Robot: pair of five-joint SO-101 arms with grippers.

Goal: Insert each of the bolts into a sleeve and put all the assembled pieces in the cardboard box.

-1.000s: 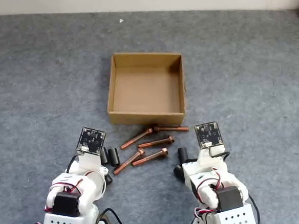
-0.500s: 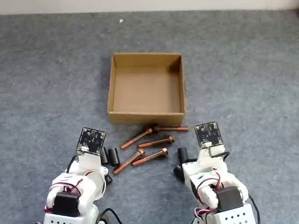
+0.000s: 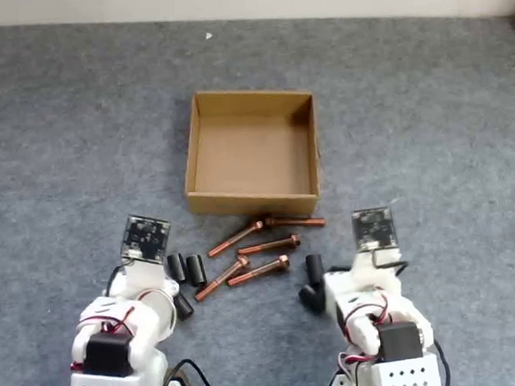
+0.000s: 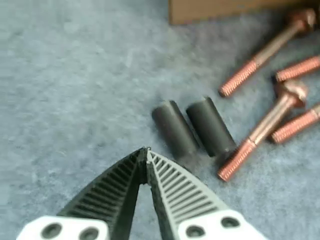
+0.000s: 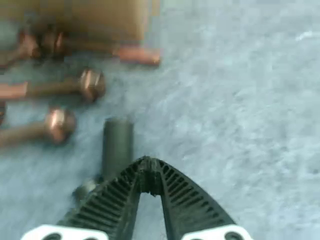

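Left wrist view: left gripper (image 4: 146, 155) pressed together, holding nothing, just beside two black sleeves (image 4: 210, 125); right gripper (image 5: 146, 165) likewise closed, empty, near another sleeve (image 5: 117, 146).

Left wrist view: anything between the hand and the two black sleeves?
Nothing visible does. The left hand, shut, sits just short of the sleeves, which lie side by side; only bare carpet lies between. The bolts lie beyond them.
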